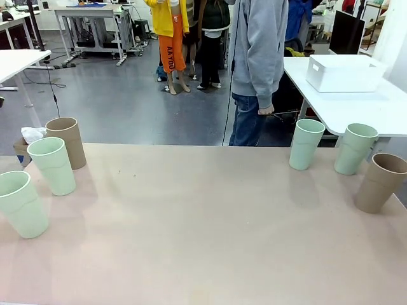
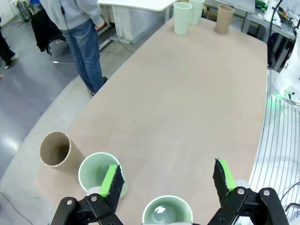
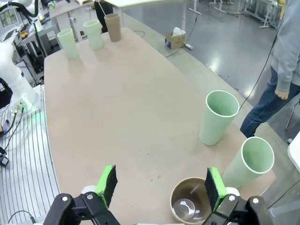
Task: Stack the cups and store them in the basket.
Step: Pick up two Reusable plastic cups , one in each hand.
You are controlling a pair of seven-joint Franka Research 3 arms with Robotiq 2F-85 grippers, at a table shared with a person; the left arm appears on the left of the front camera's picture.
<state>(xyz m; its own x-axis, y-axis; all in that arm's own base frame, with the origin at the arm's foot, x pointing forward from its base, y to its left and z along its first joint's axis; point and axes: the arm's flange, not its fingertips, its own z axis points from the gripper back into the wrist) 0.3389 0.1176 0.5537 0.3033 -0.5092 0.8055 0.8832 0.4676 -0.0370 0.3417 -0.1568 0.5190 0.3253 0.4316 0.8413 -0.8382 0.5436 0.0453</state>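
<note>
Six cups [image 1: 52,165] are found upright and unstacked on the table [image 1: 203,241]. Three are grouped at the left, where the left gripper [image 2: 168,176] is held open over a mint cup [image 1: 21,203]. Three are at the right, ending in a tan cup [image 1: 380,182] beneath the spread right gripper [image 3: 161,180]. The basket [image 1: 345,72] is set on a white table [image 1: 381,108] behind. The cups are judged light, stiff and smooth, and are best pinched across the upper wall.

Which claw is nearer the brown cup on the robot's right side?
Right. The right claw hangs open above that brown cup. The left claw is open at the opposite end, above a green cup.
</note>
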